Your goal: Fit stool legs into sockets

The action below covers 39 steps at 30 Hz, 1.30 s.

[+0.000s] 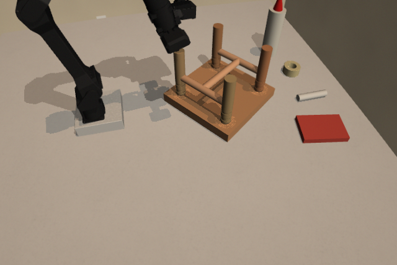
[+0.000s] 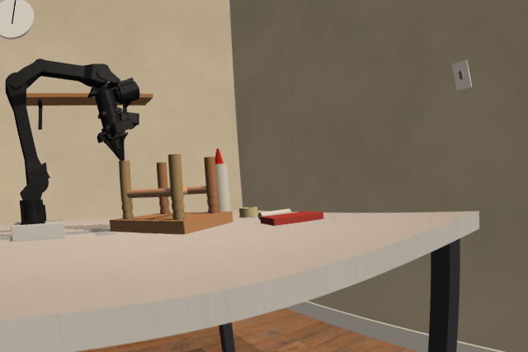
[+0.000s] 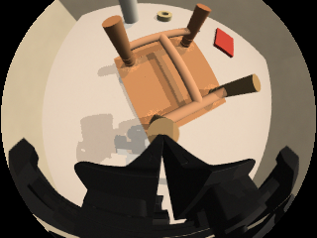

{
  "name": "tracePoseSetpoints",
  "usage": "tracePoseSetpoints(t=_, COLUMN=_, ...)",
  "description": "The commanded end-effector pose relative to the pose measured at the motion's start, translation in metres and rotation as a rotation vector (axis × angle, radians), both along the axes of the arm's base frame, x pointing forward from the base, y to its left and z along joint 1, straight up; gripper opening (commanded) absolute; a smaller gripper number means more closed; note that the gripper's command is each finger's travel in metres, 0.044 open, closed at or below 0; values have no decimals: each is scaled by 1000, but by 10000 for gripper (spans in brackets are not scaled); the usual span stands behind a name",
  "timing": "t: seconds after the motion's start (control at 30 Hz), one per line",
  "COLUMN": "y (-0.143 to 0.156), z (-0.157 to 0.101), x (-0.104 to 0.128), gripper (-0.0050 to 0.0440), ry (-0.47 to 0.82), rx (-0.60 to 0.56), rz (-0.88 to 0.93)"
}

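over the pale tan wooden leg (image 1: pixel 179 71), the black parallel-jaw gripper (image 2: pixel 120 155) sits pinched shut, holding nothing.
pressing off-centre could tilt it or shift the orange-brown square seat (image 1: pixel 243 108).

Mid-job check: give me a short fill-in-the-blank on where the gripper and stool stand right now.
1. The gripper is ____, holding nothing.
2. Its tip sits at the top of the ____-coloured leg nearest the arm's base.
3. ____ legs stand upright on the seat.
4. The flat red block lies ____ the seat, not touching it.

Missing words: shut; tan; Four; beside
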State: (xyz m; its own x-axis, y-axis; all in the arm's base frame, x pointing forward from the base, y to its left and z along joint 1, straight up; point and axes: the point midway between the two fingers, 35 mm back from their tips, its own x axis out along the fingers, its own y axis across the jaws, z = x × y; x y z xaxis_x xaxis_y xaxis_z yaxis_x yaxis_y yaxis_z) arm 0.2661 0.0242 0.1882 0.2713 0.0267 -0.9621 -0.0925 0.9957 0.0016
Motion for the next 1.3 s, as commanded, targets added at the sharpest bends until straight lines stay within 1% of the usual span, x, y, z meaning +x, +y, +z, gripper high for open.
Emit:
tracePoseSetpoints(t=0.0, y=1, z=-12, x=0, gripper=0, ry=22, rx=0, rz=3)
tracePoseSetpoints(t=0.5, y=1, z=-24, x=-1, gripper=0, ry=22, rx=0, rz=3)
tracePoseSetpoints(t=1.27, y=1, z=-26, x=-1, gripper=0, ry=22, rx=0, rz=3)
